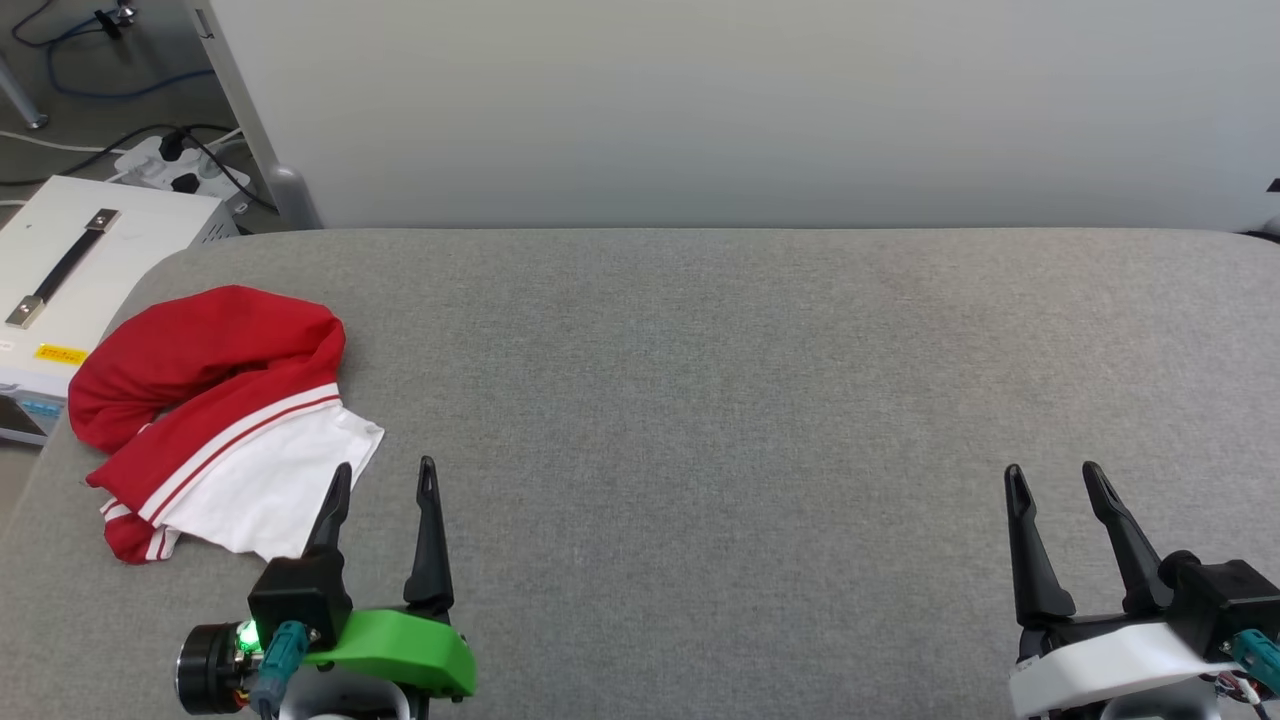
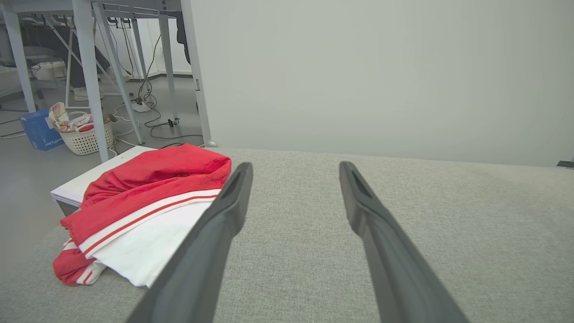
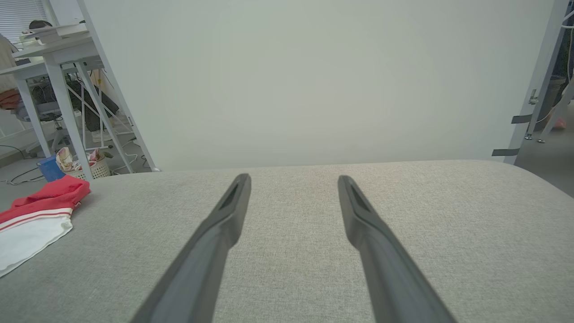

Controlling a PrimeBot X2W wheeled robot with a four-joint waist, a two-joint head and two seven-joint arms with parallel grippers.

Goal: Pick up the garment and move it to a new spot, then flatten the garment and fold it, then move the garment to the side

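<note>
Over the near edge of the grey table (image 1: 750, 400), the left gripper (image 1: 385, 466) hovers toward its left end and the right gripper (image 1: 1052, 468) toward its right. Both are spread wide, holding nothing. Farther in, at the table's left end, the garment (image 1: 215, 400) lies crumpled. It looks soft, light and floppy; I'd pinch its raised red fold.

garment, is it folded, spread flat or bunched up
Bunched up: the garment lies crumpled at the left end of the grey surface, red cloth rolled over itself, a white striped part sticking out.
</note>
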